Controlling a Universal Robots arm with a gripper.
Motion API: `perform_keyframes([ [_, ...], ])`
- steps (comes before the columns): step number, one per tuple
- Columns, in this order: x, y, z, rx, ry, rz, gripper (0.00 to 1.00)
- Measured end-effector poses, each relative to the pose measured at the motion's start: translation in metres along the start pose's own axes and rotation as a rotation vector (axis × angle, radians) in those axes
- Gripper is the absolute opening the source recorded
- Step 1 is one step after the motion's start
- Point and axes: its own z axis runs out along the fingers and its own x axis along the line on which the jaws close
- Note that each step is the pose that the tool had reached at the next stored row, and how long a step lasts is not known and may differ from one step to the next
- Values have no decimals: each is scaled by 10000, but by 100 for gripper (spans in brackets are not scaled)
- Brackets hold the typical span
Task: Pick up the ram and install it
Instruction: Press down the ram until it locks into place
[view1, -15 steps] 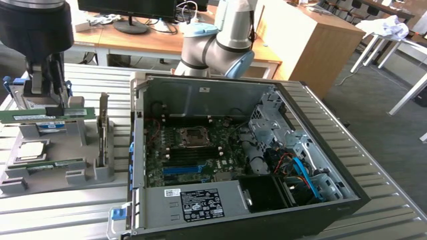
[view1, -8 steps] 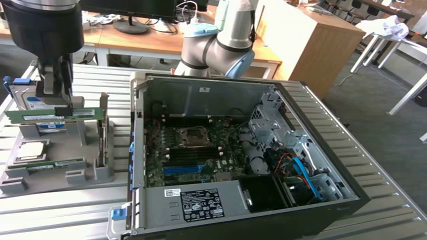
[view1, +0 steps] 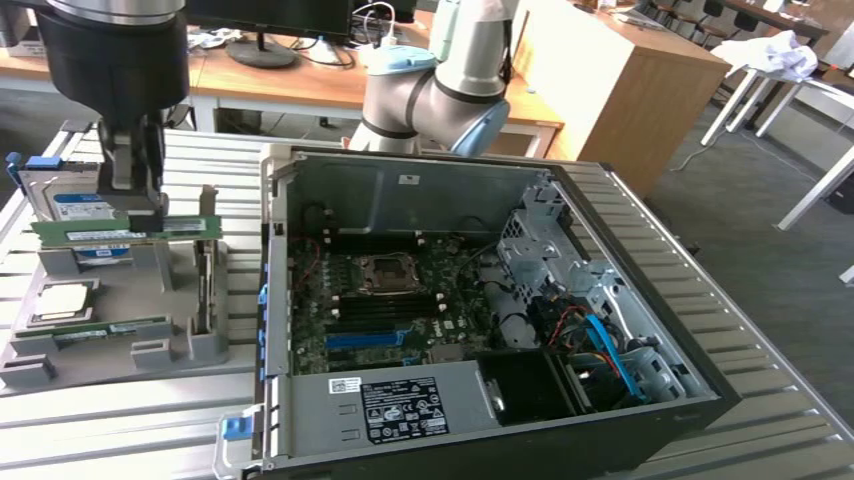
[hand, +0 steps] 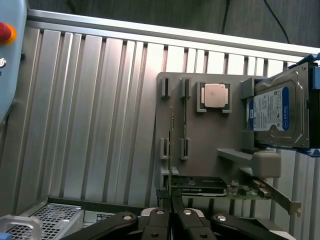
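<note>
- The gripper (view1: 134, 215) is hanging over the grey holder tray (view1: 80, 355) at the exterior view's left, beside the open computer case (view1: 507, 300).
- Its jaws are clamping a ram stick (view1: 127, 229), a long green strip lying level in the fingers and sitting above the tray rather than in a slot.
- In the wrist view the fingers (hand: 161, 207) are pressing together on the thin edge of that stick (hand: 171, 150), which is running away from the camera over the tray (hand: 200, 150).
- A second green stick (view1: 114, 330) is resting in a slot near the front of the tray.
- A silver hard drive (view1: 78, 205) with a white and blue label is standing at the tray's back, just behind the held stick.
- A square processor chip (view1: 64, 300) is lying flat on the tray between the two sticks.
- The motherboard (view1: 387, 300) is showing inside the case, well apart from the gripper.
</note>
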Motion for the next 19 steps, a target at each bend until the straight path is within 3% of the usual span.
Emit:
perform_keyframes([
  [11, 23, -233, -15, 0, 0, 1, 12],
  [19, 33, -335, -21, 1, -1, 0, 12],
])
